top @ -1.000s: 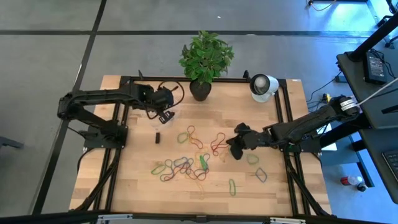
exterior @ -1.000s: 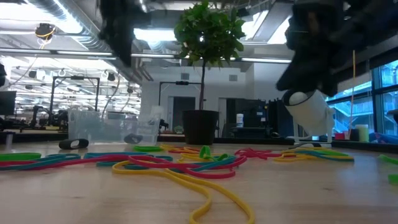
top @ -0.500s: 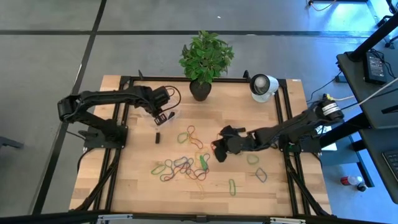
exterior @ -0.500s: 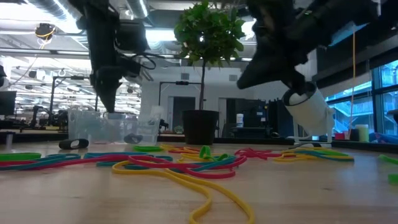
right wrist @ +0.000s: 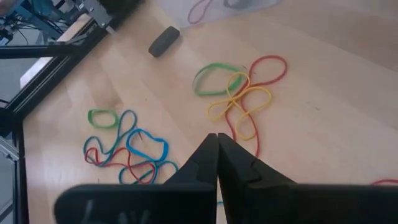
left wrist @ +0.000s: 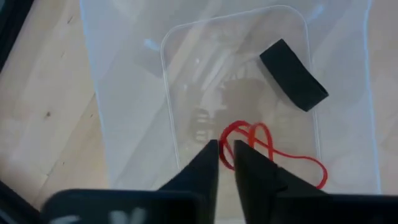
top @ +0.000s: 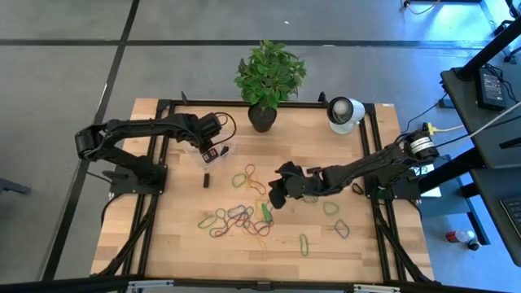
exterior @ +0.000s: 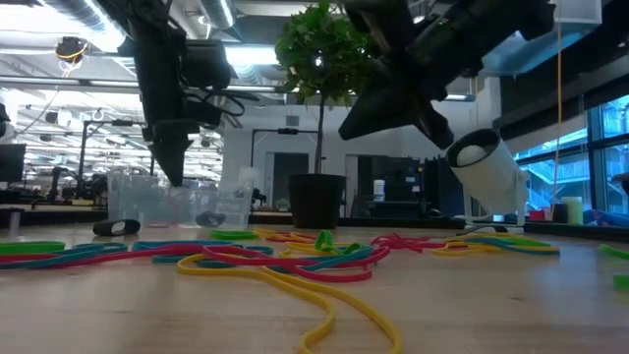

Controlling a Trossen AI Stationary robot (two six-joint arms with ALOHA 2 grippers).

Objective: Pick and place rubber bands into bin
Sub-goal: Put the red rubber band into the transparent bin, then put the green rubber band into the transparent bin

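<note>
The bin (top: pixel 220 146) is a clear plastic tub at the table's far left. My left gripper (left wrist: pixel 227 152) points down into it, its fingers a narrow gap apart. A red rubber band (left wrist: pixel 280 155) lies on the bin's floor just past the fingertips. Many coloured rubber bands (top: pixel 244 213) lie loose on the middle of the table. My right gripper (right wrist: pixel 217 138) hangs shut and empty over the right side of that heap, above the wood. In the low view the left gripper (exterior: pixel 175 177) stands over the bin (exterior: pixel 177 206) and the right gripper (exterior: pixel 349 128) is well above the bands (exterior: pixel 295 256).
A flat black piece (left wrist: pixel 292 74) lies inside the bin. A small dark block (top: pixel 207 179) lies on the table near the bin. A potted plant (top: pixel 262 114) and a white round device (top: pixel 344 111) stand at the far edge. More bands (top: pixel 342 228) lie toward the right.
My left gripper has come down from high above the table and now stands low over the bin, where it has kept still for the last half second. My right gripper has travelled level toward the table's left edge, from the right side in over the heap of bands.
</note>
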